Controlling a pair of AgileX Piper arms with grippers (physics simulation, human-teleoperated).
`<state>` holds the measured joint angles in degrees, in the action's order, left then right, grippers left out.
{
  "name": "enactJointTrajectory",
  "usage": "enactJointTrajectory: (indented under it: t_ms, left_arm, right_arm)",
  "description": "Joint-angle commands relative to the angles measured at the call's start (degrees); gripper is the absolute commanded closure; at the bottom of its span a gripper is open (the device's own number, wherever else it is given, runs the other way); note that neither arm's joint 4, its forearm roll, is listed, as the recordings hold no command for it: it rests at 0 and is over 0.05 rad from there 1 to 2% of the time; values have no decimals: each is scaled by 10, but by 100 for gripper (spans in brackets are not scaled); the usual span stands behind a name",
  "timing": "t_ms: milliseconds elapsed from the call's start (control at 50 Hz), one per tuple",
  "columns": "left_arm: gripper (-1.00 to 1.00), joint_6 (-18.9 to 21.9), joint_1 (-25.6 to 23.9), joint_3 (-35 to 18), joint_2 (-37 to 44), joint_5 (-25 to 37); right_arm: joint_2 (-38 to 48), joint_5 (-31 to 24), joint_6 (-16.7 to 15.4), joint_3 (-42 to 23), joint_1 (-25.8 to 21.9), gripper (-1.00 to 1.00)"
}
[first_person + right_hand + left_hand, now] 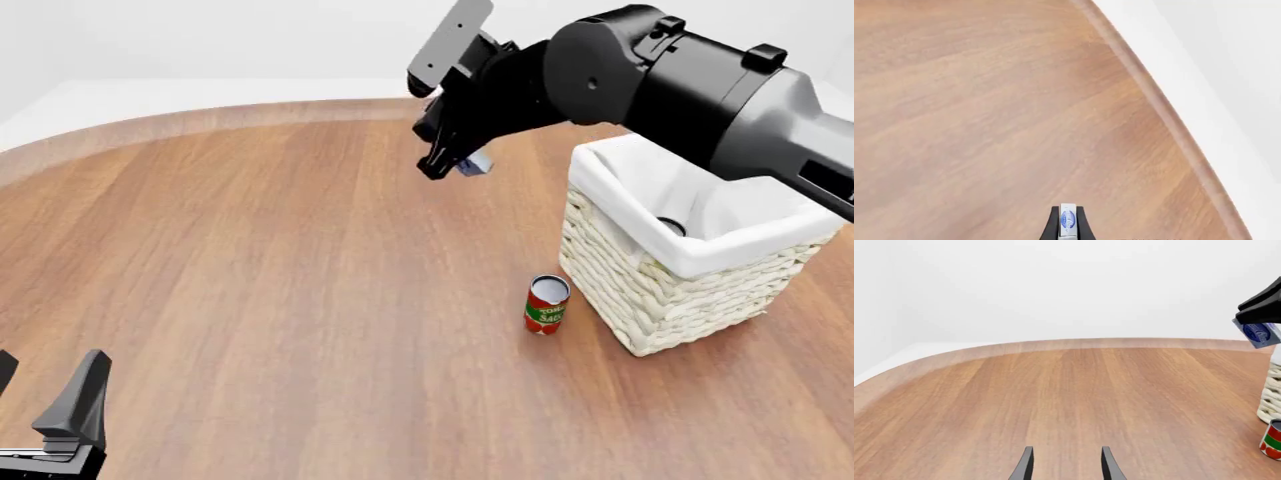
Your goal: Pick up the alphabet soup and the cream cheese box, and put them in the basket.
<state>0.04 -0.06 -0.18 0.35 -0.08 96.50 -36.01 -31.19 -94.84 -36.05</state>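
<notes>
**A:** Wood tabletop, white backdrop, nothing else around. Cream cheese box is in the air, upper centre of the front view, clamped edge-on between the fingers of the right gripper. Right wrist view confirms it: box is a thin strip at bottom centre, pinched on both flat faces.

**B:** Where's that relative to the basket?

**A:** Basket sits centre-right in the front view; box hangs up and to the left of it, off the far-left corner, not yet over the opening. So my call — carry it rightward in frame until it's above the liner, then let go. Right arm owns this; left is nowhere near.

**B:** Left gripper?

**A:** Bottom-left corner of the front view, fingers spread, holding nothing. Left wrist view shows two bare tips over bare wood.

**B:** Soup can?

**A:** Can't confirm. There's a dark round shape with a pale top inside the basket, mostly hidden by the liner and the right arm's forearm — could be the alphabet soup, label not visible. The only can in plain sight is the red-and-green one, standing upright just beside the basket's near wall. Leave it.

**B:** Other blind spots?

**A:** Basket's far-right rim is covered by the arm. Left gripper is cut off by the frame edge.
</notes>
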Motion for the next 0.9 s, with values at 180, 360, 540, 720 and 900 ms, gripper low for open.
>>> enactJointTrajectory:
  t_ms: [180,360,540,720,900]
  left_arm:
    - [-100,0,0,0,0,0]
    - [-100,0,0,0,0,0]
    - [-100,0,0,0,0,0]
    - [-100,0,0,0,0,0]
    - [-100,0,0,0,0,0]
  right_arm:
    - [-48,47,85,39,20,100]
    - [-75,74,107,69,31,100]
    - [-102,93,135,82,41,100]
    - [-120,107,153,90,55,100]
    - [-136,121,174,94,70,100]
